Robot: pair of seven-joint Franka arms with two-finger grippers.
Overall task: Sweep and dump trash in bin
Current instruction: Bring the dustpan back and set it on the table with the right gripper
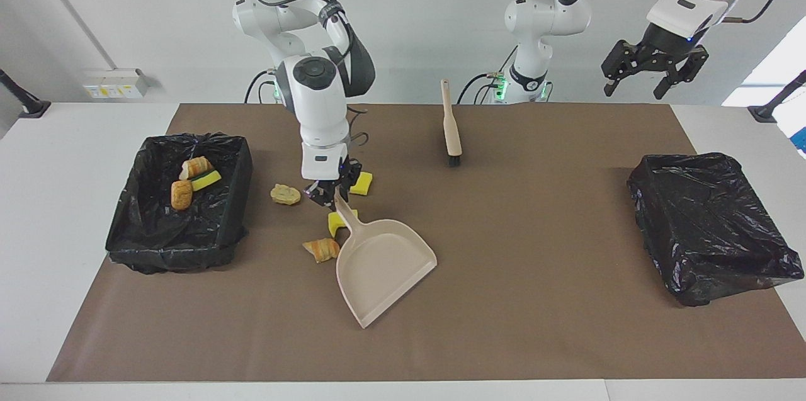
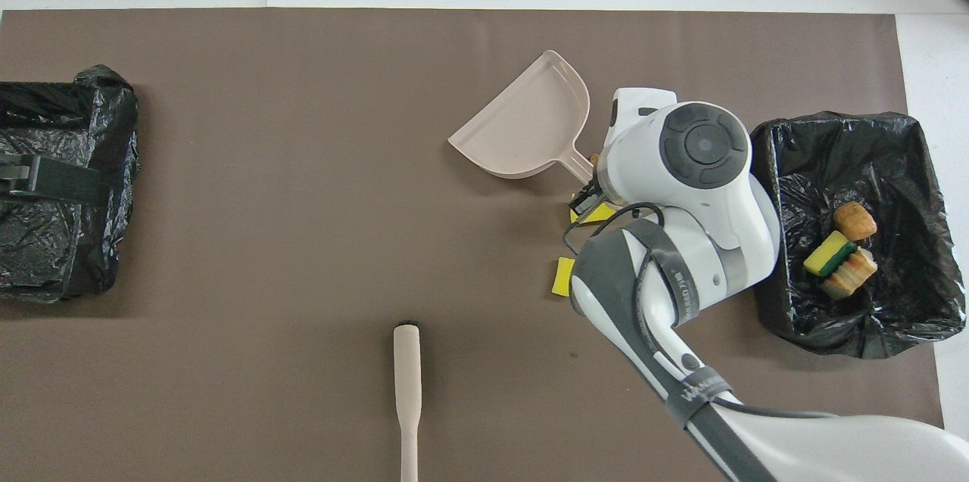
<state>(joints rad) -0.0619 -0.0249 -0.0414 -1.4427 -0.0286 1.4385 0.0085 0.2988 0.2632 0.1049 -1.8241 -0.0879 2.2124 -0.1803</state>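
Note:
My right gripper [image 1: 329, 192] is shut on the handle of the beige dustpan [image 1: 384, 269], low over the brown mat. The pan's lip points away from the robots and toward the left arm's end. Loose trash lies around the handle: a tan lump [image 1: 285, 194], a yellow sponge piece [image 1: 361, 183], another yellow piece [image 1: 339, 221] partly hidden by the handle, and a bread-like lump [image 1: 322, 249]. The black-lined bin [image 1: 135, 243] at the right arm's end holds two brown lumps [image 2: 855, 221] and a green-topped sponge [image 2: 830, 253]. My left gripper [image 1: 652, 70] hangs open, high over its own end.
The beige hand brush [image 1: 450, 130] lies on the mat near the robots, bristles pointing away from them. A second black-lined bin [image 1: 711, 225] stands at the left arm's end. In the overhead view my right arm covers some of the scraps.

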